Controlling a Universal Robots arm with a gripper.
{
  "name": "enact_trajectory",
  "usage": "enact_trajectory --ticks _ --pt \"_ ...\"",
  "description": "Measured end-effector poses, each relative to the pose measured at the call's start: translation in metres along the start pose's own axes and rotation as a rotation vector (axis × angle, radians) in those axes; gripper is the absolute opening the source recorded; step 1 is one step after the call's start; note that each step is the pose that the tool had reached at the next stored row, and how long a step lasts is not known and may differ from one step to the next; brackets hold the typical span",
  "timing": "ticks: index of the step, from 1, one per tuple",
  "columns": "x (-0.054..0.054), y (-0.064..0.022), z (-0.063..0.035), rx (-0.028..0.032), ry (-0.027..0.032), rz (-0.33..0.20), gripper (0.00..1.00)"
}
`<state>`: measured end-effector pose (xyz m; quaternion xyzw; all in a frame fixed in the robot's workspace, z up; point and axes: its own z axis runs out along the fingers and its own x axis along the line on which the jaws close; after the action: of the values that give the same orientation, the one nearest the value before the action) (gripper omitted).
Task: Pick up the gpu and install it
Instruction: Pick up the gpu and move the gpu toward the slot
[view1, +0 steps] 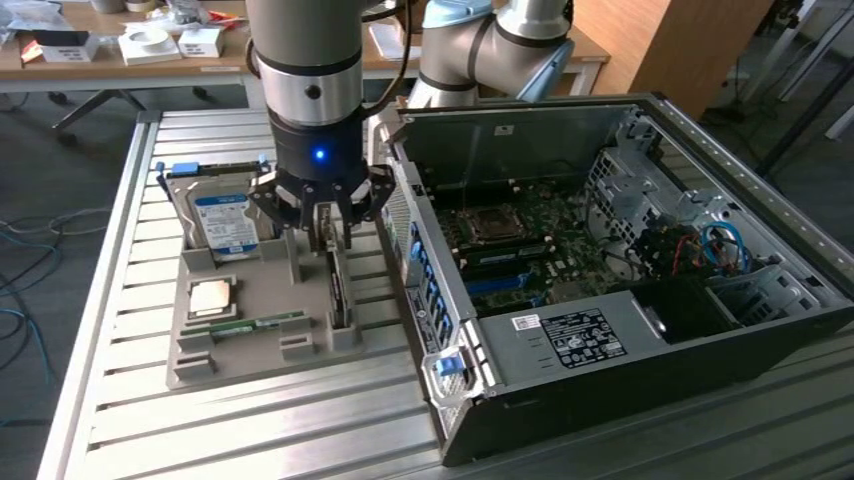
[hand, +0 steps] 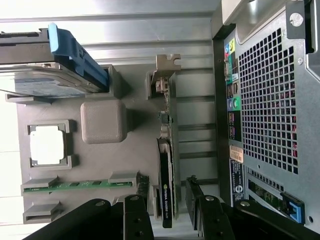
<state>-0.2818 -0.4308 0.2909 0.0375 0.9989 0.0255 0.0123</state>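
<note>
GPU (view1: 339, 292) is standing on edge in a slot of the grey tray (view1: 287, 275), along the side nearest the PC case, w/ its pale metal bracket (hand: 167, 64) sitting at the end nearer the hard drive. Going across the ext. view from its left: a hard drive (view1: 224, 222) w/ blue-white label is standing upright at the tray's far left corner, a square CPU chip (view1: 214, 296) is lying flat in front of it, and a green RAM stick (view1: 254, 324) is lying just beside that. The gripper (view1: 331, 238) is hanging straight over the card's non-bracket end w/ jaws standing wide apart and fingers (hand: 137, 215) sitting one each side of the card. Gaps are showing on both sides, so it is gripping nothing. On the ext. view's right, the PC case (view1: 641, 400) is lying open on the slatted metal table (view1: 267, 420), w/ its motherboard (view1: 534, 250) facing up.
</note>
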Motion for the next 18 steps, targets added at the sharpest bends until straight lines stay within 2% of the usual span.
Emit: enact_trajectory --ticks 4,14,18 --pt "0.0 -0.0001 0.0021 -0.0005 -0.0003 0.0 0.43" --pt "0.0 -0.001 0.0198 -0.0041 0.0002 0.0 0.43" --pt "0.0 -0.001 0.0199 -0.004 0.0003 0.0 0.43"
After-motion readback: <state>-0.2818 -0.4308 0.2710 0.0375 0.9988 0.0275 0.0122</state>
